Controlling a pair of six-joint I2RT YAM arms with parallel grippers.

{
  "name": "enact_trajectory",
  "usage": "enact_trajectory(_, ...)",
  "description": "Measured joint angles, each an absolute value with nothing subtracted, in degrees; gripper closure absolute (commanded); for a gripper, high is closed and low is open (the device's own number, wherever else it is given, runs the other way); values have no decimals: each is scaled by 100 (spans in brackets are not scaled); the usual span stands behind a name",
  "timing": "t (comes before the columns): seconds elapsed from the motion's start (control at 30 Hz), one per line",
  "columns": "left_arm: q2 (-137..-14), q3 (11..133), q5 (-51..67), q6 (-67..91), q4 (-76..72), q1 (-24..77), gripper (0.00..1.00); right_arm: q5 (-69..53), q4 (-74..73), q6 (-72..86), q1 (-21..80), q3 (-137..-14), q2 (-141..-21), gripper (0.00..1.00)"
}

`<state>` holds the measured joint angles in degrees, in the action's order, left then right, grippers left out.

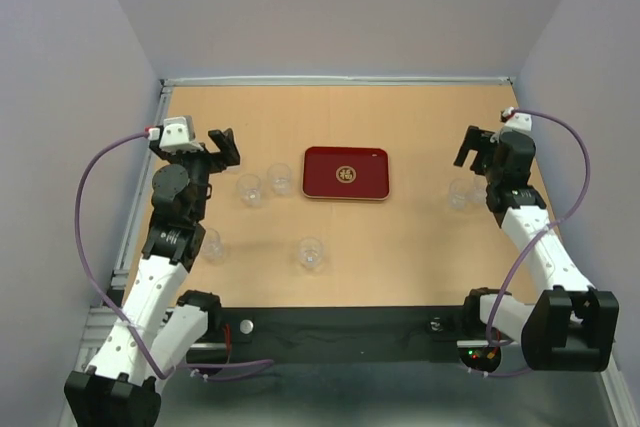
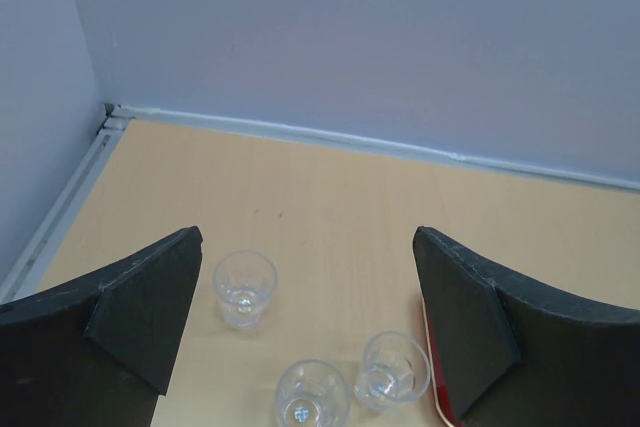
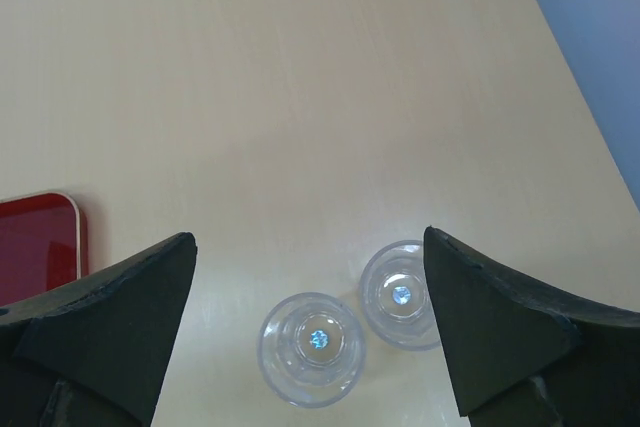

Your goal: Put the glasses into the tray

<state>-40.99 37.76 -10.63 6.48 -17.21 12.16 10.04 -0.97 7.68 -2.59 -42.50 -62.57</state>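
Both spread wide: left gripper (image 2: 308,235) above glasses (image 1: 249,189) at 9 o'clock of tray (image 1: 320,162), right gripper (image 3: 308,239) above two more at 3 o'clock near table (image 1: 400,237) edge; all glasses on table, outside tray

The glasses (image 1: 311,253) look clear and shiny, the tray (image 1: 320,162) glossy red, the table (image 1: 400,237) matt pale wood.

Left end effector (image 1: 226,150) and right end effector (image 1: 470,152) — both raised, jaws spread wide.
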Motion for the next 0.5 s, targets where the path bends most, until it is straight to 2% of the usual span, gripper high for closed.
enact_trajectory(0.1,-4268,3778,-950,652,-1551,1216,1,460,-95,548,-261,-4283,-6257,0)
enact_trajectory(0.37,-4554,4027,-552,906,-1214,1120,2,-2801,-80,-764,-263,-4348,-6313,0)
enact_trajectory(0.5,-4890,4174,75,1347,-1240,539,6,-3223,-207,-978,-266,-4348,-6512,0)
